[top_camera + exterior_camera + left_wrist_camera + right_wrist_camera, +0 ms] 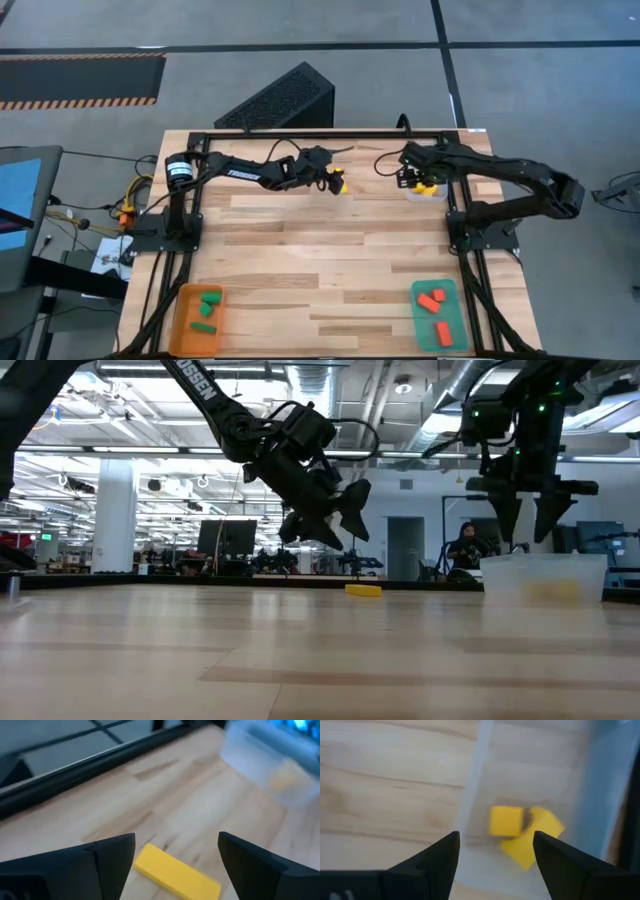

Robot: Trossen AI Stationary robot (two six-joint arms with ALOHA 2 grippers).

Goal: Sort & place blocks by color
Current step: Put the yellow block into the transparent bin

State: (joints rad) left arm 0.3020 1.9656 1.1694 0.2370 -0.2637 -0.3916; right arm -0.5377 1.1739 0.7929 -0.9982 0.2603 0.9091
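Left gripper (175, 855) hangs open over one yellow bar (176, 874) on the table; its arm reads "TROSSEN". Right gripper (495, 852), open, hovers above the clear tray (427, 192) holding two yellow blocks (522, 832). Three green blocks (207, 309) lie in the orange tray (182, 320), three red blocks (435, 310) in the teal tray (455, 325).

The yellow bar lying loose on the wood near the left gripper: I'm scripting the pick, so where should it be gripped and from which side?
Judging by its pose, grip the yellow bar across its narrow width at mid-length, coming straight down from above. It lies flat on the table, and its long side faces are free. The left gripper hangs open over it, fingers either side.
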